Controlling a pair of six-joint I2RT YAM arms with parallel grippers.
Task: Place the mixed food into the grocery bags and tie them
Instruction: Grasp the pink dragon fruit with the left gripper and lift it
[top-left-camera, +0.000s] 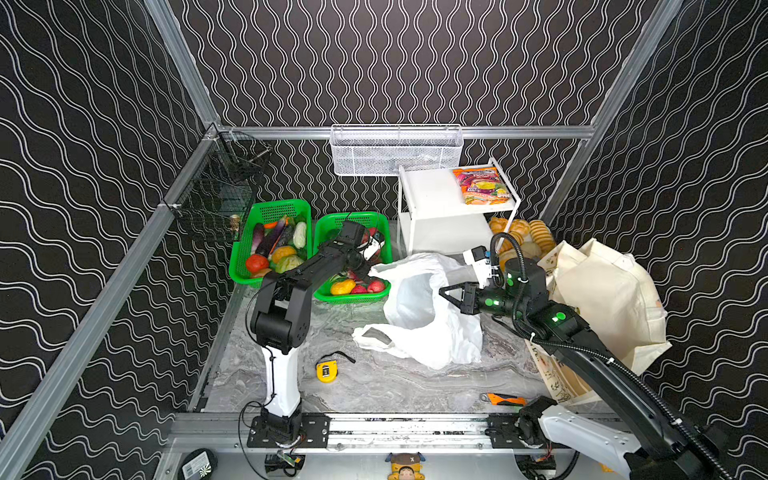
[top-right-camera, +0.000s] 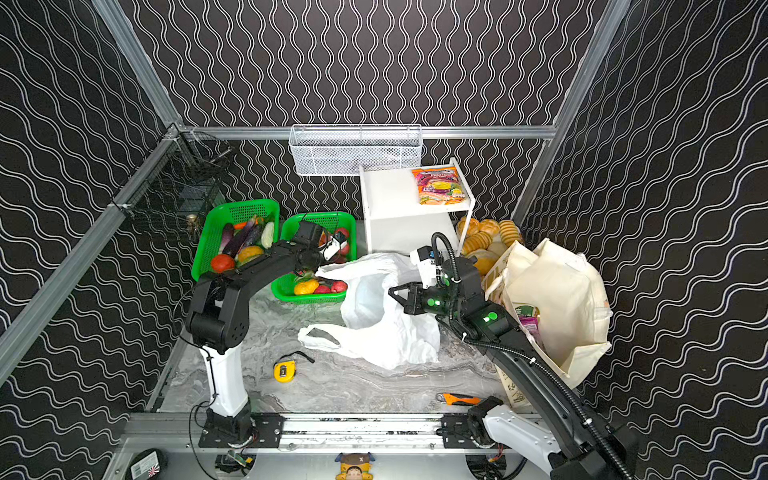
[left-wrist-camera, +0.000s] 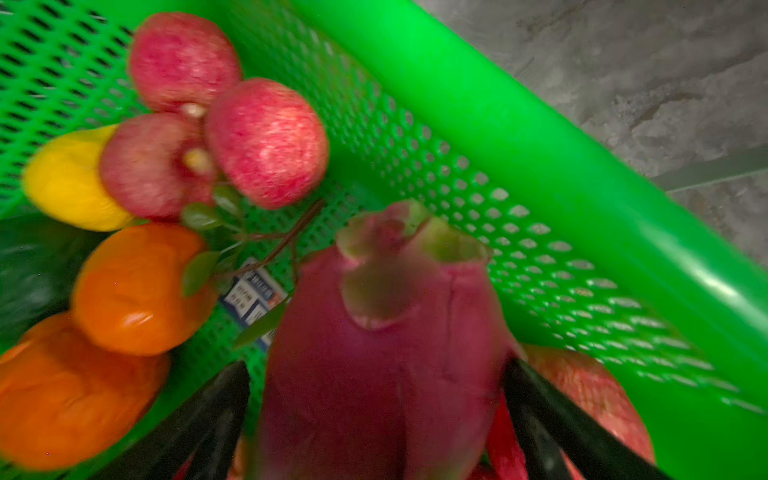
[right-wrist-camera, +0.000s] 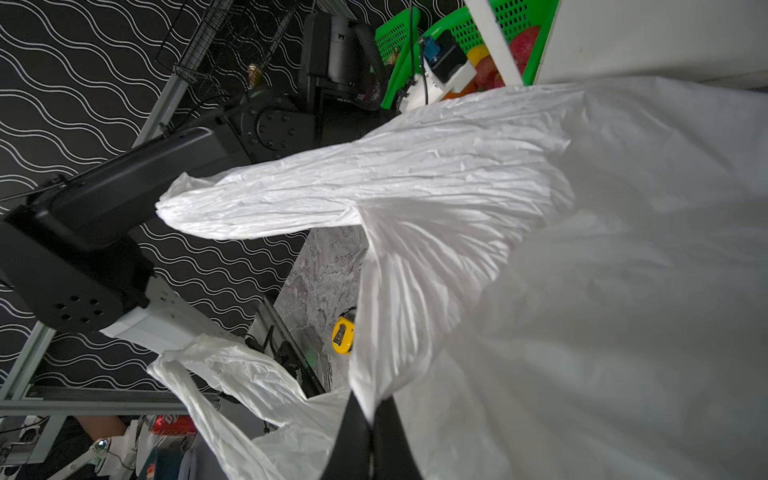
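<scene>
My left gripper (left-wrist-camera: 374, 374) is open inside the right-hand green basket (left-wrist-camera: 540, 145), with its black fingers on either side of a pink dragon fruit (left-wrist-camera: 374, 332). Red apples (left-wrist-camera: 266, 141), oranges (left-wrist-camera: 133, 291) and a yellow fruit (left-wrist-camera: 66, 178) lie beside it. My right gripper (top-left-camera: 442, 291) (right-wrist-camera: 370, 411) is shut on the rim of the white plastic bag (top-left-camera: 419, 316) (right-wrist-camera: 582, 249), holding its mouth up. The cream tote (top-left-camera: 602, 291) (top-right-camera: 557, 299) stands at the right, with a green can (top-right-camera: 524, 311) and a purple packet (top-right-camera: 530, 325) inside. A pink-orange snack packet (top-left-camera: 482, 185) lies on the white shelf.
A second green basket (top-left-camera: 270, 208) of vegetables stands left of the fruit basket. A white shelf (top-left-camera: 428, 195) is behind the bag, with bread rolls (top-left-camera: 519, 232) beside it. A yellow tape measure (top-left-camera: 327, 370) and an orange knife (top-left-camera: 503, 400) lie near the front.
</scene>
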